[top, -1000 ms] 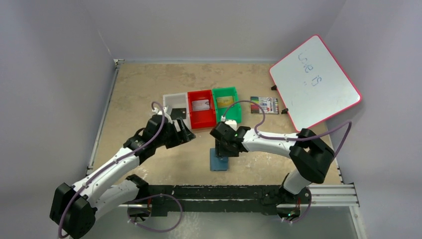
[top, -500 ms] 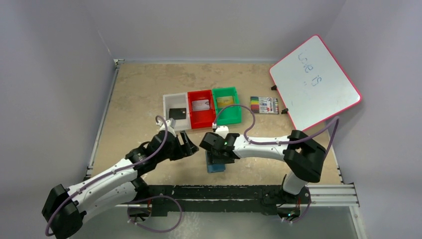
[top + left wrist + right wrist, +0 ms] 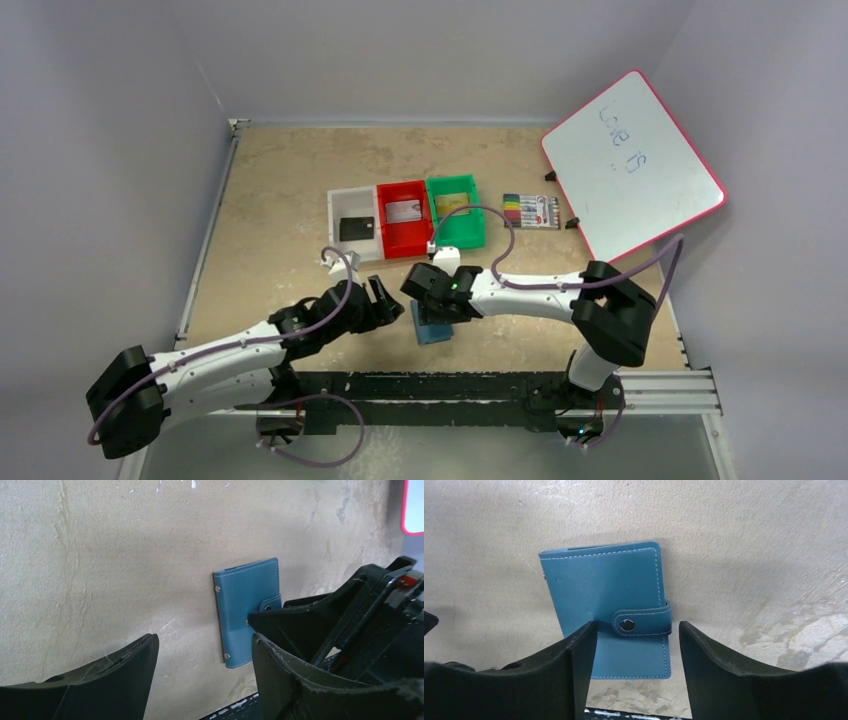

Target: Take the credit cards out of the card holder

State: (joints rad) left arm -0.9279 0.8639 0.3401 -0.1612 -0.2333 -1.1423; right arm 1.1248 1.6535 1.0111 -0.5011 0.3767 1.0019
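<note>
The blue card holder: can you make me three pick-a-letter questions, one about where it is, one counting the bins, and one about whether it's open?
1. Where is the card holder? A on the floor; B on the table, below the right pincer; C on a shelf.
2. How many bins? A one; B five; C three.
3. Its snap strap is: A fastened; B undone; C missing.

B, it lies flat on the table. C, white, red and green stand in a row. A, the strap is snapped shut.
</note>
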